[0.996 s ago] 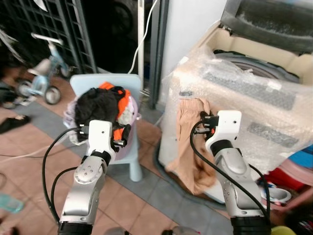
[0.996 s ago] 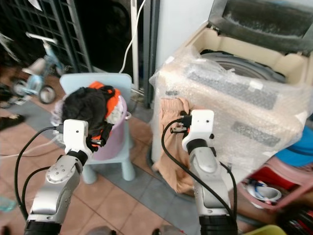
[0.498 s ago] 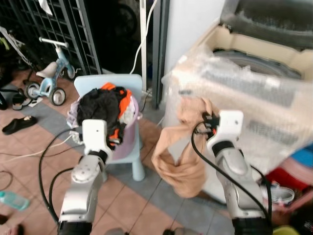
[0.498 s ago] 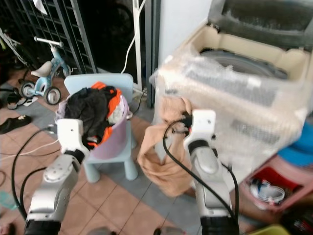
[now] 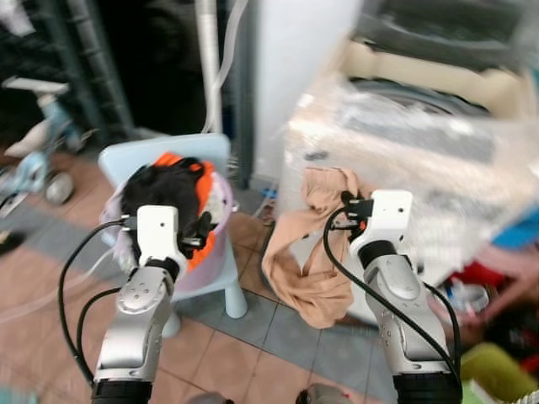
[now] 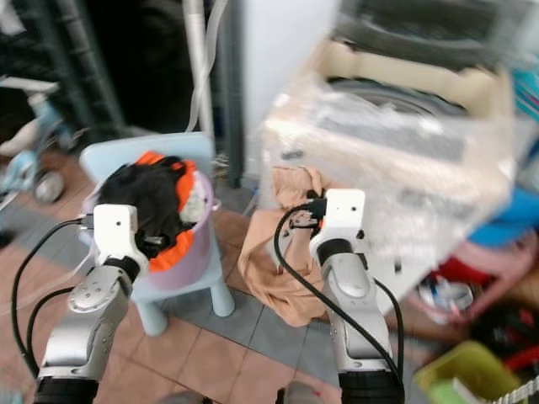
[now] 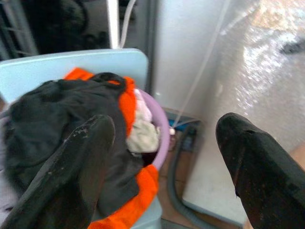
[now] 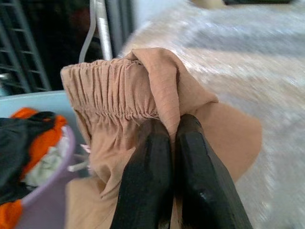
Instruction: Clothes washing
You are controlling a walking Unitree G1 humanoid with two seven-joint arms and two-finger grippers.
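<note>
A tan garment with an elastic waistband hangs from my right gripper, which is shut on a fold of it in front of the washing machine. The machine is wrapped in bubble film and its lid stands open. My left gripper is open, its two fingers spread wide, just short of a lilac basket. The basket holds black and orange clothes and sits on a pale blue child's chair.
A grey hose runs along the floor by the machine's base. A tricycle stands at the far left by a dark metal grille. A yellow-green bin and a pink crate sit at the right. The floor is tiled.
The camera has shifted and the picture is blurred. The tan garment still hangs from my right gripper, its lower part out to the left. My left gripper stays by the basket.
</note>
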